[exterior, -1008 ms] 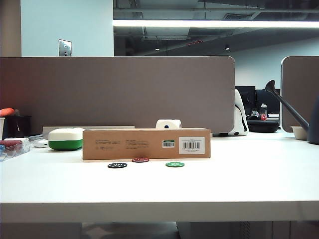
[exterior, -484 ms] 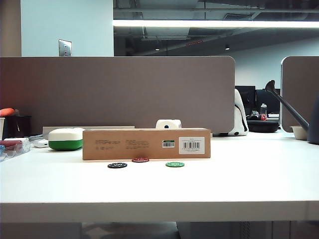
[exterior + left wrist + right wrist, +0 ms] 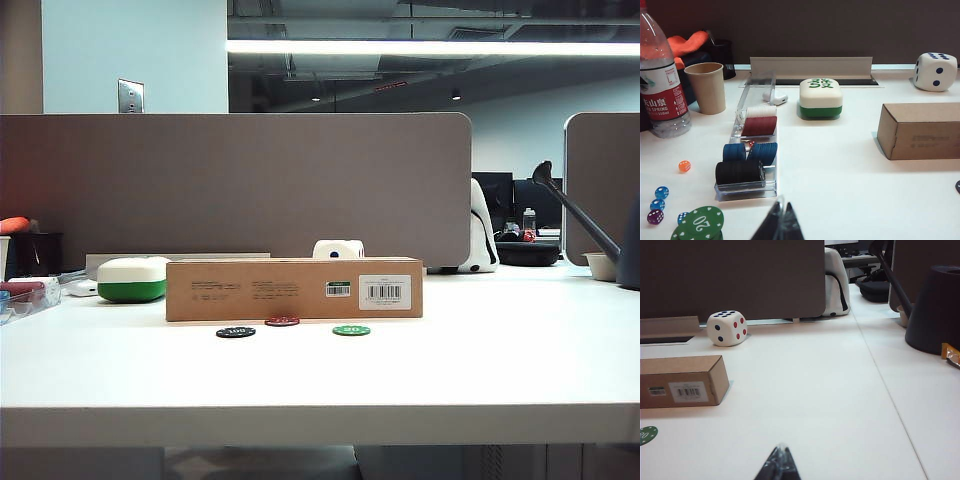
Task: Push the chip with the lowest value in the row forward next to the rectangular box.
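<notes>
1. The dark red chip (image 3: 282,321) lies flat on the bench (image 3: 320,380). It sits just in front of the rectangular box (image 3: 294,289), very close to its front wall. I cannot tell if they touch.
2. The row has two more chips. The black chip (image 3: 235,332) is at about 8 o'clock from the red one. The green chip (image 3: 351,330) is at about 4 o'clock. Both lie nearer the front edge of the bench.
3. So I think the push looks done, or almost done. The red chip is already ahead of the other two.
4. My left jaws (image 3: 780,224) hang low over the bench, far off to the left side. They look pressed together and hold nothing.
5. My right jaws (image 3: 779,462) are low over the bench, far off to the right. They look closed and empty too.
6. Words I can read: the black chip says 100. The green chip (image 3: 647,434) shows a 0, but the other digit is cut off. The box has a white barcode label (image 3: 384,292) and tiny print I cannot read.
7. The number on the red chip is too small to read.
8. Farther away, a water bottle (image 3: 660,82) says SPRING. Loose green chips (image 3: 697,224) say 20.
</notes>
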Motion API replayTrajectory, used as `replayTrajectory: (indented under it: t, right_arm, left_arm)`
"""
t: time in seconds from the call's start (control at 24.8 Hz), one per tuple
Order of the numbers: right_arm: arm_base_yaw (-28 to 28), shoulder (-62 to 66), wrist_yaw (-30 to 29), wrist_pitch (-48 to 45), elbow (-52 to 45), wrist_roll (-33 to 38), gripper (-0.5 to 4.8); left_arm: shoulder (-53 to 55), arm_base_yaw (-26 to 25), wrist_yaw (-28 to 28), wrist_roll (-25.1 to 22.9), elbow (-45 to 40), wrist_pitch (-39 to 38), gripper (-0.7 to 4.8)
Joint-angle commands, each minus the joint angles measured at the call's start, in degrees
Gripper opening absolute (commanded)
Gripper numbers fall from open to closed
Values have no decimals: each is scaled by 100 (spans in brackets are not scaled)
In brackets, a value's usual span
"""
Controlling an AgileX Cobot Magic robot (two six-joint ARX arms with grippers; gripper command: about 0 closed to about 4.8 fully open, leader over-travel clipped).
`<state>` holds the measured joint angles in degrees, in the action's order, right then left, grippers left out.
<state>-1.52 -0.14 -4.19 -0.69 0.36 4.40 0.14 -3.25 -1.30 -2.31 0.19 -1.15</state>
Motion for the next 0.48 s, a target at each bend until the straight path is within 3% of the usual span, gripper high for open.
replayTrajectory:
  t: [0.04, 0.48]
  right_arm:
    - [31, 2, -66, -87, -26, -13, -5]
    - [26, 2, 358, -87, -26, 136, -5]
  left_arm:
    - [0, -13, -2, -4, 24, 37, -5]
    - [0, -13, 0, -4, 24, 37, -5]
